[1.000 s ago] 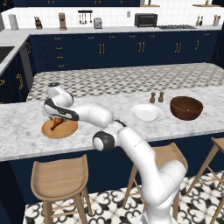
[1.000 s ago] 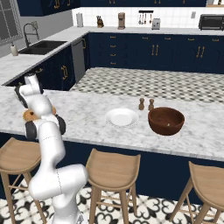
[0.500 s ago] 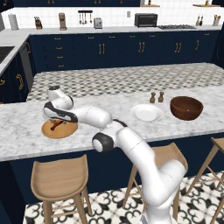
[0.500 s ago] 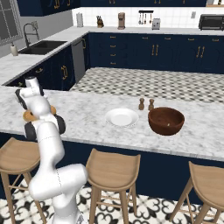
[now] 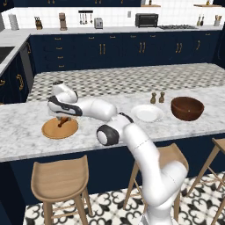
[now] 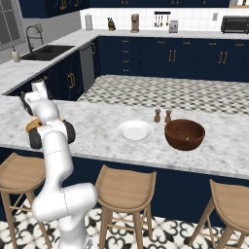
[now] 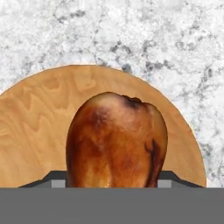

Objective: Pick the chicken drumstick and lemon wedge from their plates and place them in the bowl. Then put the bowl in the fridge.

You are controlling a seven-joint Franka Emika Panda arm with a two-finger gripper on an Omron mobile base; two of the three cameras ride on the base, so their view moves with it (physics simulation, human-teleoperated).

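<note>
The chicken drumstick (image 7: 116,140) is held just above the tan wooden plate (image 7: 35,122) at the left of the marble island. In the left base view my gripper (image 5: 63,119) is just above this wooden plate (image 5: 52,131), holding the drumstick (image 5: 63,121). In the hand view my gripper (image 7: 111,181) has its tips pressed against both sides of the drumstick's bulbous end. The white plate (image 5: 148,113) and the dark wooden bowl (image 5: 187,108) stand further right. I cannot make out the lemon wedge. The fridge is out of view.
Two small shakers (image 5: 157,97) stand behind the white plate (image 6: 135,130), next to the bowl (image 6: 184,133). Wooden stools (image 5: 59,178) line the island's near edge. Navy cabinets and a back counter with appliances run behind.
The fingers have closed in from wide open to the drumstick's sides. The arm and the drumstick have moved up a little.
</note>
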